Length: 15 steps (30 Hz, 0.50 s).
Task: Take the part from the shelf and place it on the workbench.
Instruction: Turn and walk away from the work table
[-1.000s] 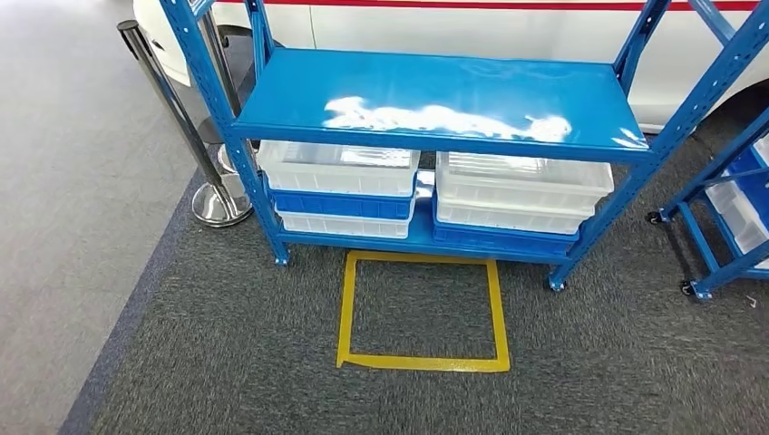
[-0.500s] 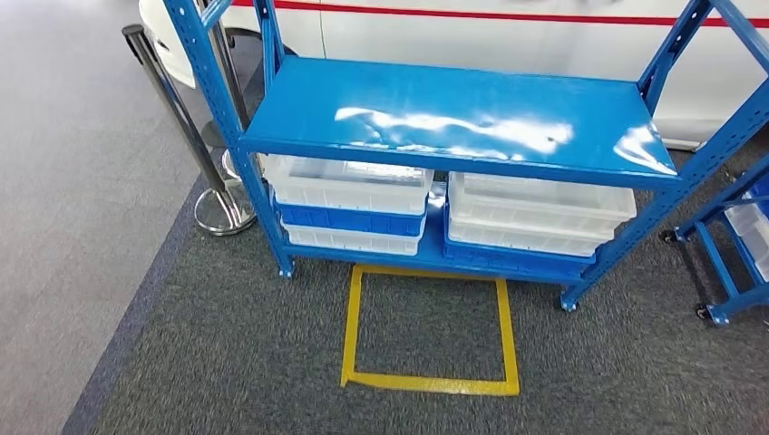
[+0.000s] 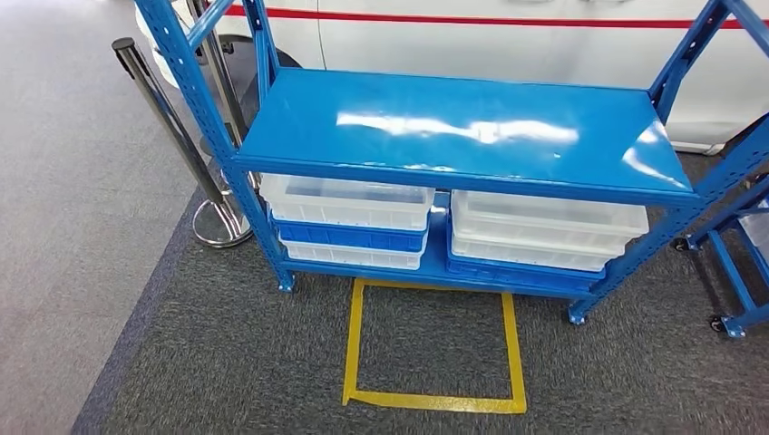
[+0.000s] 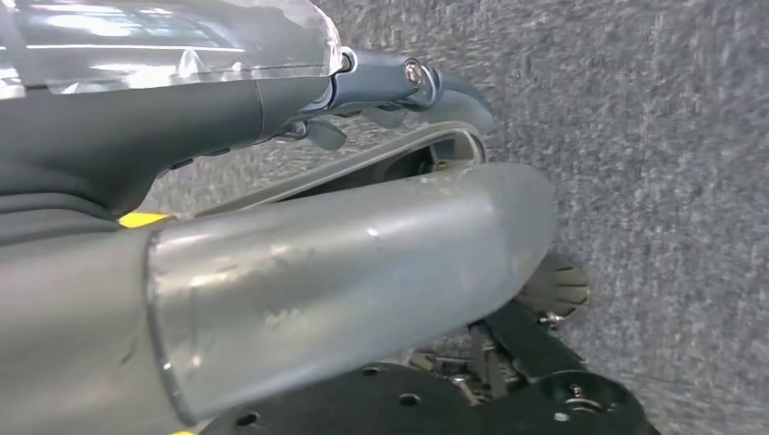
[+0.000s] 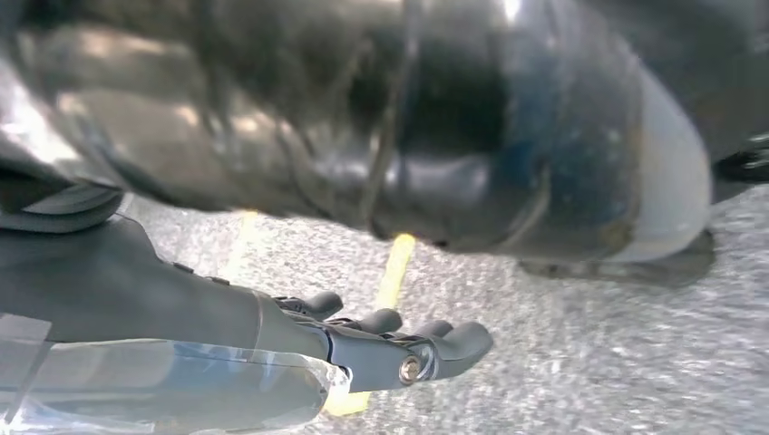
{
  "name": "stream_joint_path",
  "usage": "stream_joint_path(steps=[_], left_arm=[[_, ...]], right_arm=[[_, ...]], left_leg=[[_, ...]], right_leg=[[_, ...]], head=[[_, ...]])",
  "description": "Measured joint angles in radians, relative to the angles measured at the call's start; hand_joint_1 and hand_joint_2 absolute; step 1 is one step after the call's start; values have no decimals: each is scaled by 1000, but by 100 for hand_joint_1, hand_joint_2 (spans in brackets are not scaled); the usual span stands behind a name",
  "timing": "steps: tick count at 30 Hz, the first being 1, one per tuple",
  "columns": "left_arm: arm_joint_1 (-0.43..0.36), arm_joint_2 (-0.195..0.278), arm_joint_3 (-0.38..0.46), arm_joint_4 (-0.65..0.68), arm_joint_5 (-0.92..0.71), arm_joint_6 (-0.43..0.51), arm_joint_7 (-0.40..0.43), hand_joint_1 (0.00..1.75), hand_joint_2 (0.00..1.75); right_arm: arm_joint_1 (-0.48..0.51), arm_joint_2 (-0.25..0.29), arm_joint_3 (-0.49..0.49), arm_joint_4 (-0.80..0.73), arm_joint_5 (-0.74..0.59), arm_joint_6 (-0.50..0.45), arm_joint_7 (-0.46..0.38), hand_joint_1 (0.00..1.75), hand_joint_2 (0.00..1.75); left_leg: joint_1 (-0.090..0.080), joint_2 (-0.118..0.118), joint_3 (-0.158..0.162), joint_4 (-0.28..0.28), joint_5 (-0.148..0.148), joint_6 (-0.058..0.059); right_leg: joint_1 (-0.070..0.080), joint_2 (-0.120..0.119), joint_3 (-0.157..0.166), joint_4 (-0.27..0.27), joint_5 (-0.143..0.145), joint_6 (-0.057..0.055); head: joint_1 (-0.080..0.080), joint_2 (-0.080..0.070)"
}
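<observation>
A blue metal shelf [image 3: 453,127] stands straight ahead in the head view, its upper deck bare and glossy. On its lower deck sit stacked bins: a white one [image 3: 349,201] over a blue one [image 3: 349,237] on the left, and white ones [image 3: 544,217] on the right. I cannot tell what the bins hold. My left hand [image 4: 399,86] hangs beside my body over the grey carpet, fingers stretched out, holding nothing. My right hand [image 5: 390,344] hangs the same way, fingers extended and empty, above yellow tape.
A yellow tape square [image 3: 352,344] marks the carpet just in front of the shelf. A chrome stanchion [image 3: 172,136] stands at the shelf's left corner. A white car [image 3: 499,41] is behind it. A second blue cart [image 3: 739,281] stands at the right.
The whole picture has shifted: the camera has come closer to the shelf, which now looks larger and lower. The yellow square lies nearer the bottom edge.
</observation>
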Motion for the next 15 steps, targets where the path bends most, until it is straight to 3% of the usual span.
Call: stream_joint_path(steps=[3,4,7,8,9,10,11,13,15], left_arm=[[4,-1,0,0,0,0,0,0,0],[4,-1,0,0,-1,0,0,0,0],[0,-1,0,0,-2,1,-2,0,0],[-1,-1,0,0,-3,2,-2,0,0],[-1,-1,0,0,-3,2,-2,0,0],[0,-1,0,0,-4,3,-2,0,0],[1,-1,0,0,-4,3,-2,0,0],[4,-3,0,0,-4,3,-2,0,0],[5,-5,0,0,-4,5,0,0,0]], right_arm=[[-2,1,0,0,1,0,0,0,0],[-2,1,0,0,2,0,-1,0,0],[-4,1,-1,0,3,1,-1,0,0],[-4,1,-2,0,0,1,-1,0,0],[-3,1,-4,0,-3,2,-1,0,0],[-3,1,-6,0,-5,3,-1,0,0],[-2,1,-8,0,-7,3,-1,0,0],[-2,0,-12,0,-7,3,0,0,0],[-7,0,-16,0,-7,3,0,0,0]], left_leg=[[3,-2,27,-18,3,25],[5,-2,40,-24,1,32],[3,-1,61,-31,-14,45],[2,0,69,-31,-21,46],[0,1,78,-31,-29,46],[-1,3,90,-31,-38,45],[-2,7,104,-31,-47,44],[-6,19,125,-31,-66,38],[-9,37,135,-30,-79,25]], right_leg=[[1,-1,3,30,3,18],[0,-1,-14,67,-3,23],[0,-1,-127,232,-70,30],[0,-1,-159,265,-88,29],[0,-1,-178,271,-87,28],[0,-3,-182,246,-63,26],[2,-8,-173,195,-17,20],[12,-44,-153,84,67,5],[22,-65,-149,35,97,-11]], head=[[0,0],[0,0],[0,0],[0,0],[0,0],[0,0],[1,0],[1,0],[3,0]])
